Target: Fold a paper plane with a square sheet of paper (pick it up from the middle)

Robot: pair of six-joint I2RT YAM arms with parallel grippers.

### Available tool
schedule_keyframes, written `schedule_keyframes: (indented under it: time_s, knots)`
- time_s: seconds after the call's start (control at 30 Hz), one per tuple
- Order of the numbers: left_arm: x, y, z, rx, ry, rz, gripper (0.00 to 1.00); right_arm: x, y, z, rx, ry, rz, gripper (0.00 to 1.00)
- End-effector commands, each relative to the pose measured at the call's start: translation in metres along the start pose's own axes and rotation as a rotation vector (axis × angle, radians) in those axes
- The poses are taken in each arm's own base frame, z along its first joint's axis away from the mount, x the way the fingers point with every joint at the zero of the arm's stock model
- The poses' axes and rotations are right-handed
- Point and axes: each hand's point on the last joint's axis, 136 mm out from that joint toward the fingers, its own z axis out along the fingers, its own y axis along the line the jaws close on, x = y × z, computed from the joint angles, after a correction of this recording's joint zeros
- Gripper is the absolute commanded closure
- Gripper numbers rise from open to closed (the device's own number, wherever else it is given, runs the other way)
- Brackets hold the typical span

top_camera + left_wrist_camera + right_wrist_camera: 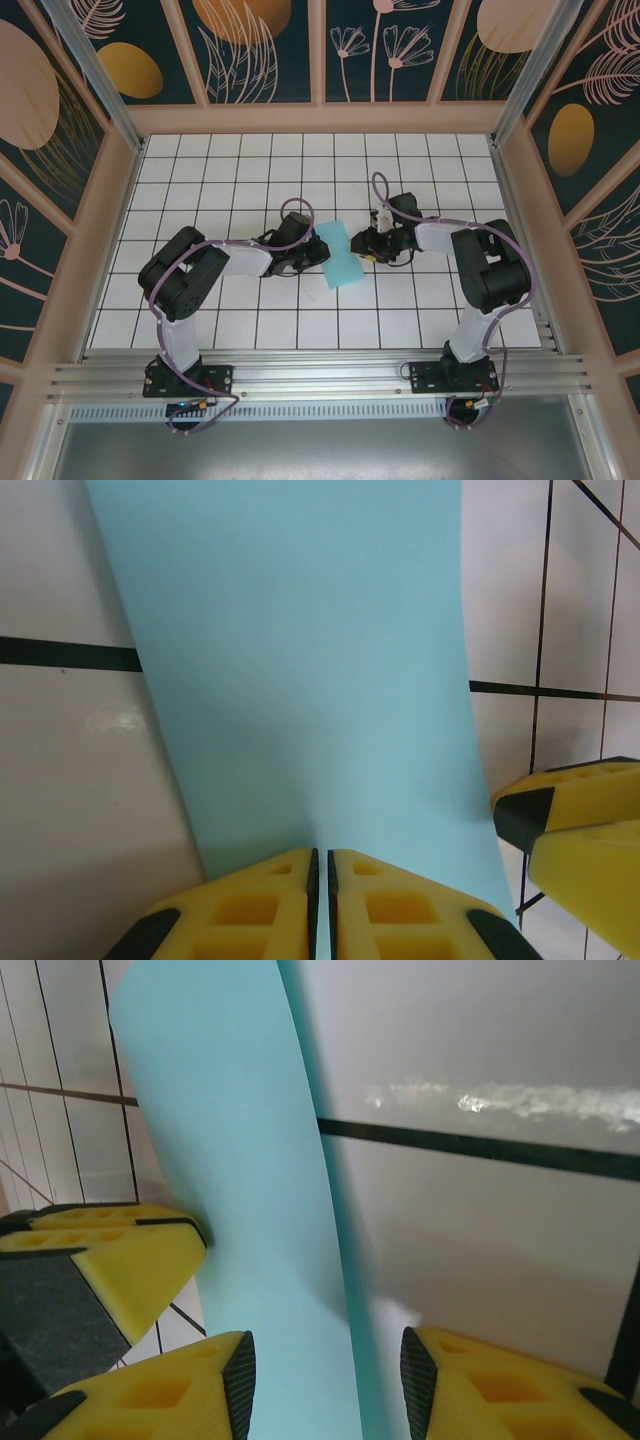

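Observation:
The square sheet of paper, light turquoise, is bent into a narrow strip at the middle of the grid table, between the two grippers. My left gripper is over its middle, jaws shut, and the sheet stretches away from them. My right gripper is open. The sheet's raised edge runs between its fingers, clear of the right pad. No paper plane is in view.
The white grid table is bounded by wooden rails and patterned walls. The two grippers stand very close: the right one's yellow fingers show beside the sheet, and a left finger shows in the right wrist view.

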Motion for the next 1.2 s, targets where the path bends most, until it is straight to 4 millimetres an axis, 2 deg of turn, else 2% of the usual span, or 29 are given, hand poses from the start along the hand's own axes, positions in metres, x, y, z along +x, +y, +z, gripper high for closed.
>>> schedule_keyframes:
  time_s: [0.0,0.23,0.57,0.67,0.77,0.87,0.97,1.07,1.17]
  knots:
    - [0.009,0.011,0.006,-0.016,0.032,0.018,0.85,0.008,0.001,0.002,-0.043,0.023,-0.017,0.55]
    - [0.011,0.009,0.009,-0.008,0.050,0.035,0.85,0.015,0.010,0.001,-0.106,0.043,-0.015,0.58]
    - [0.012,0.000,0.004,0.024,0.060,0.107,0.84,-0.007,0.012,0.008,-0.104,0.026,-0.015,0.63]
    - [0.011,-0.002,0.002,0.029,0.061,0.127,0.83,-0.013,0.014,0.011,-0.118,0.029,-0.017,0.70]
    - [0.012,-0.002,0.002,0.030,0.061,0.132,0.82,-0.017,0.015,0.011,-0.120,0.027,-0.016,0.74]
    - [0.009,-0.006,-0.003,0.039,0.044,0.142,0.81,-0.016,0.016,0.009,-0.120,0.026,-0.013,0.87]
    - [0.003,-0.014,-0.016,0.069,-0.002,0.157,0.72,-0.012,0.016,0.006,-0.120,0.020,0.010,0.95]
    - [0.001,-0.027,-0.036,0.115,-0.061,0.199,0.60,-0.008,0.018,0.000,-0.122,-0.004,0.052,0.97]
    - [0.005,-0.040,-0.051,0.103,-0.092,0.307,0.53,-0.005,0.022,-0.008,-0.137,-0.049,0.121,0.98]
